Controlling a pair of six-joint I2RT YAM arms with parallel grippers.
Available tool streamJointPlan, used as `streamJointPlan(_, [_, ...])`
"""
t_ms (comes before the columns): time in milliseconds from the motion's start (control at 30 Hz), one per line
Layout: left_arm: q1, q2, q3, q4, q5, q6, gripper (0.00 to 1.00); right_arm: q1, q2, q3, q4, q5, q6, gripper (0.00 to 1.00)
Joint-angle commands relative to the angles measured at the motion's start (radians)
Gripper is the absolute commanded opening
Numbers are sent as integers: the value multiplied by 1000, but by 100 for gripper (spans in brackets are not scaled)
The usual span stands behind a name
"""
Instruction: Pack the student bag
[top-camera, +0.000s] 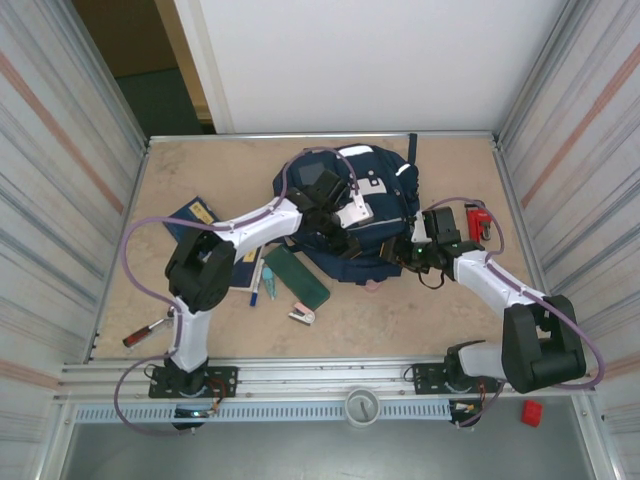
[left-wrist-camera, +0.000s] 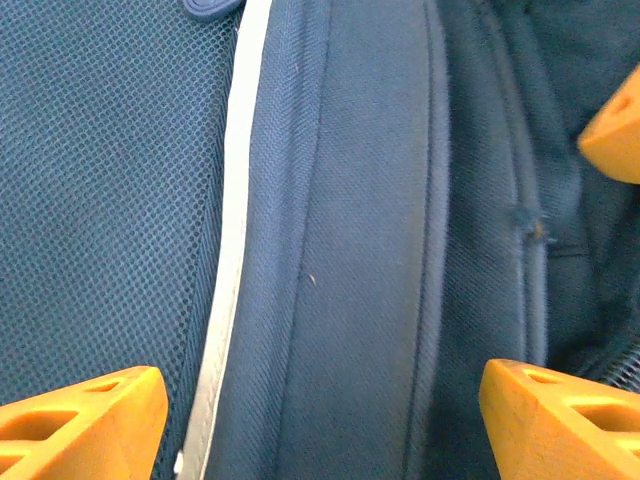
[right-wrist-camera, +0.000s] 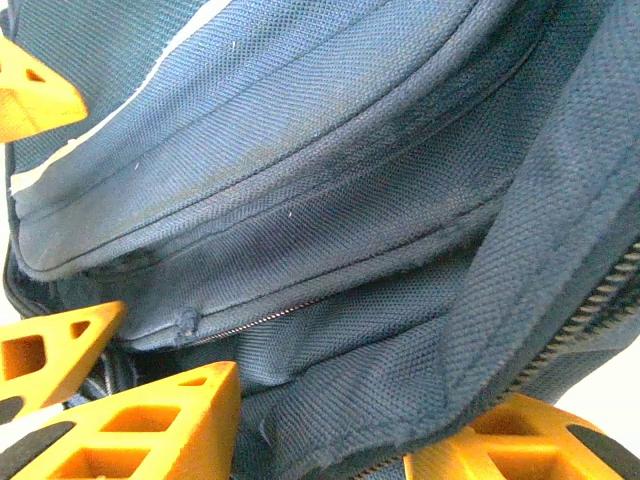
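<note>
Nearest you, a red-handled tool (top-camera: 145, 332) is lying by the left arm's base. A small stapler (top-camera: 301, 315) is sitting a little farther in, towards the middle. Beyond that, a green case (top-camera: 296, 276) is lying just beside the student bag (top-camera: 350, 215), which is resting at the centre of the table (top-camera: 220, 170), navy with white patches. Your right gripper (right-wrist-camera: 330, 430) is reaching in at the bag's right side. Its jaws are standing partly apart, with a fold of navy fabric lying between them. Your left gripper (left-wrist-camera: 320, 410) is poised close over the bag's top. Its jaws are spreading wide across a padded band and a light stripe (left-wrist-camera: 225, 250), gripping nothing.
</note>
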Motion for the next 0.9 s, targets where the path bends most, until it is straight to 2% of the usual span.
streamJointPlan(0, [-12, 55, 78, -79, -60, 59, 81, -1, 19, -5, -24, 30, -23, 45])
streamJointPlan(133, [-16, 133, 154, -121, -38, 65, 74, -2, 24, -17, -23, 40, -34, 45])
streamJointPlan(267, [-17, 141, 172, -124, -14, 72, 50, -17, 9, -26, -36, 40, -57, 45])
streamJointPlan(367, [5, 92, 177, -109, 117, 59, 29, -22, -97, -27, -54, 81, -104, 46])
streamJointPlan(467, [71, 2, 173, -62, 360, 13, 7, 16, -273, -44, -19, 166, -168, 55])
streamJointPlan(567, [156, -68, 136, 66, 606, -77, 1, 81, -395, -32, 40, 288, -246, 66])
streamJointPlan(600, [180, -86, 120, 108, 669, -100, 1, 96, -407, -12, 51, 337, -274, 80])
streamJointPlan(667, [215, -112, 97, 160, 733, -112, 0, 106, -399, 27, 75, 383, -337, 95])
streamJointPlan(733, [240, -117, 104, 160, 747, -103, 0, 107, -371, 64, 108, 389, -389, 100])
streamJointPlan(800, [261, -106, 152, 89, 769, -66, 0, 109, -326, 98, 148, 341, -479, 100])
streamJointPlan(867, [276, -94, 195, 6, 781, -26, 0, 124, -267, 148, 136, 344, -571, 100])
